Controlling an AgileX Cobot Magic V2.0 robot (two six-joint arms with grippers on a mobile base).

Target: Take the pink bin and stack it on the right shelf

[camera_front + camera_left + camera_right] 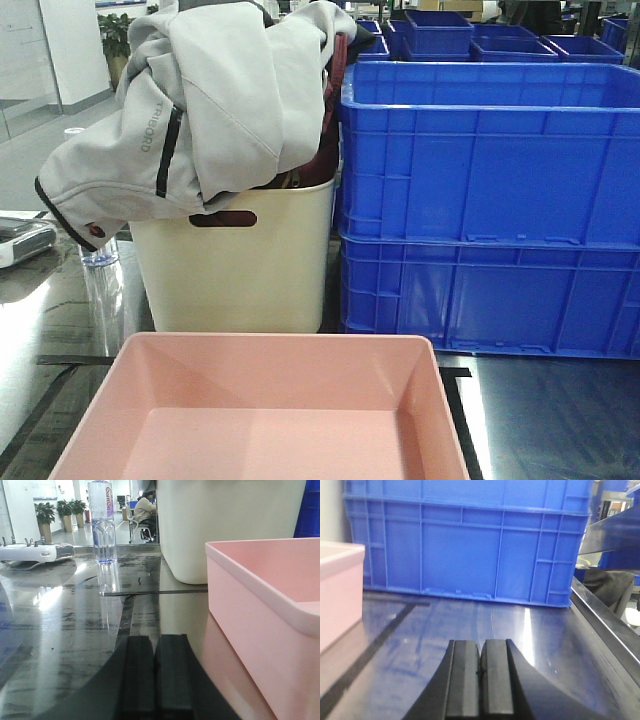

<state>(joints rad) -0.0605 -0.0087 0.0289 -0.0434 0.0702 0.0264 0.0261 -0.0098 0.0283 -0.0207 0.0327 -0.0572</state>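
Nearest the front camera, the pink bin (270, 410) rests on the glossy table top (540, 410), ungrasped. Both the left gripper (156, 680) and right gripper (480, 680) are closed, empty (flanking it); they should be opened before its rim is approached.

Pale-pink bin (270, 410), shallow, rectangular, smooth tapered walls under a rolled rim, upright and open-topped, nothing inside. Sits low at 6 o'clock in the front view, flat on the table top (540, 410), a dark grey, mirror-glossy surface crossed by black tape strips. Seen at 3 o'clock from the left wrist (260, 610), with the table top stretching out toward 9 o'clock. Just a corner at 9 o'clock from the right wrist (337, 595), resting on the table top.
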